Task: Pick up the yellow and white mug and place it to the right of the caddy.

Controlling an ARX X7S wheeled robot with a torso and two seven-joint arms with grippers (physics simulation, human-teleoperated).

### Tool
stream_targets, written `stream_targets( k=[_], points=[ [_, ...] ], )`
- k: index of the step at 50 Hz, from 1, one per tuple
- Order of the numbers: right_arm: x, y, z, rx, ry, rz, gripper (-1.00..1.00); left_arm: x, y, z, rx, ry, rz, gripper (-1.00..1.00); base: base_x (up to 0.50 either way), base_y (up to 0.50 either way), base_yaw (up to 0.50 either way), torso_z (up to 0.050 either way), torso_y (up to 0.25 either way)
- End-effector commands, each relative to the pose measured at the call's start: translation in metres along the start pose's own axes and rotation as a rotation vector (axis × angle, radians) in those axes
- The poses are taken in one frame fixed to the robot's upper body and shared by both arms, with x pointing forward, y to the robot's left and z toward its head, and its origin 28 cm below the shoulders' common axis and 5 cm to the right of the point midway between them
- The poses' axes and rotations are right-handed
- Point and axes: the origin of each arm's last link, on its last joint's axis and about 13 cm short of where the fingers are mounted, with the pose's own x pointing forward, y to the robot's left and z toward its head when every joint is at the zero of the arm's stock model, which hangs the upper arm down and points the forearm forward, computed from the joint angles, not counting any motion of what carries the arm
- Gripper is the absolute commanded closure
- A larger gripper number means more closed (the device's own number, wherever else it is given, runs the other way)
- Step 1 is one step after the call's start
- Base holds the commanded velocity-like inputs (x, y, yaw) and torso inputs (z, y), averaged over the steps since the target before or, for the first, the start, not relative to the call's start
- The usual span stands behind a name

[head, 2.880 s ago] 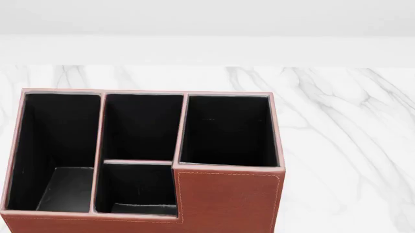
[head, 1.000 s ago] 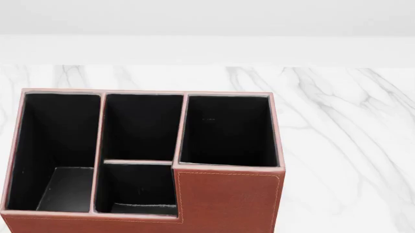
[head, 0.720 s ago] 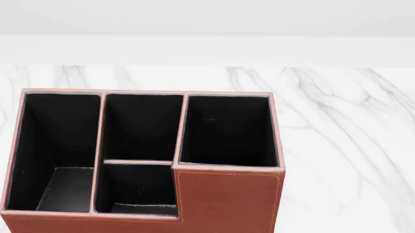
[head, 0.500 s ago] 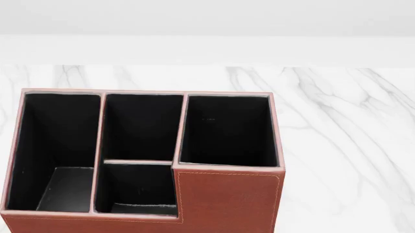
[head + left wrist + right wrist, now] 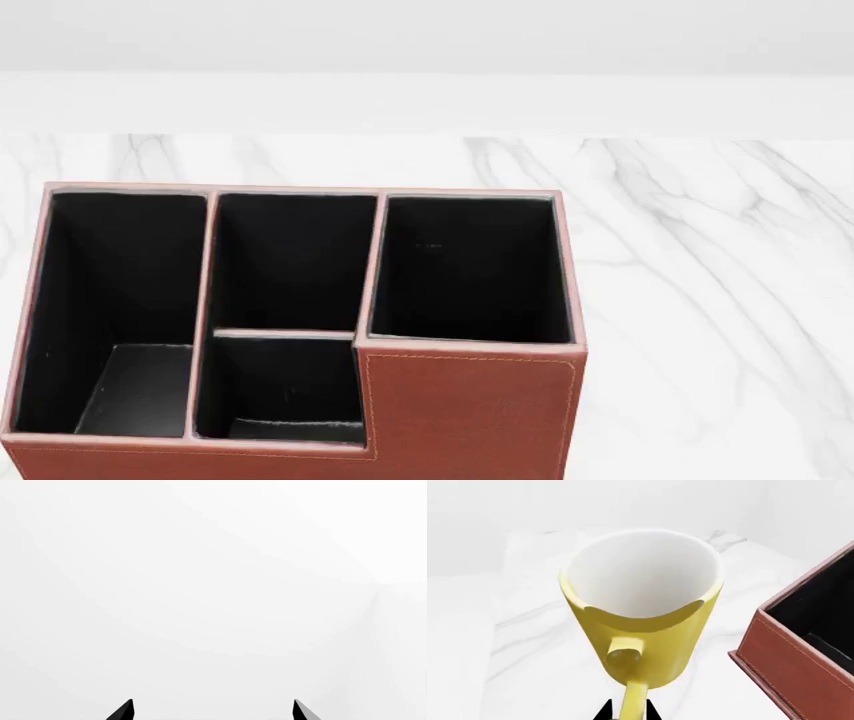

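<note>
A bare simulated desk setting: white marble tabletop, plain white walls, a leather caddy

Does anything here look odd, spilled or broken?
Nothing spilled or broken. The one odd sight: the yellow mug hangs tilted above the marble table beside the brown caddy, held by its handle between the right fingers. It looks empty.

You're looking at a white marble table with grey veins running out toward 1 and 5 o'clock. Behind it, at 12 o'clock, stands a plain white wall (a paler band marks its foot). Light is even and soft, with hardly any shadows anywhere.
</note>
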Motion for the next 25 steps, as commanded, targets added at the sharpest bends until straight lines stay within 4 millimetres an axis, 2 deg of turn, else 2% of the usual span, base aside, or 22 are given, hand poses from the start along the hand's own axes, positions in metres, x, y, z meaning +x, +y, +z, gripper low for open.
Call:
stream_targets(
  k=[1, 12, 25],
  points=[
    [-0.019, 0.0, 0.034, -0.057, -0.141, -0.045, 1.0, 0.0, -0.001, -0.001, -0.003, 0.005, -0.002, -1.0, 0.0, 0.0, 0.0, 0.0, 0.0],
    [-0.043, 0.005, 0.067, -0.102, -0.279, -0.094, 1.0, 0.0, -0.002, -0.001, -0.007, 0.006, -0.008, -1.0, 0.0, 0.0, 0.0, 0.0, 0.001],
    [-0.062, 0.008, 0.09, -0.16, -0.382, -0.158, 1.0, 0.001, -0.003, -0.001, -0.006, 0.007, -0.012, -1.0, 0.0, 0.0, 0.0, 0.0, 0.0]
  ],
)
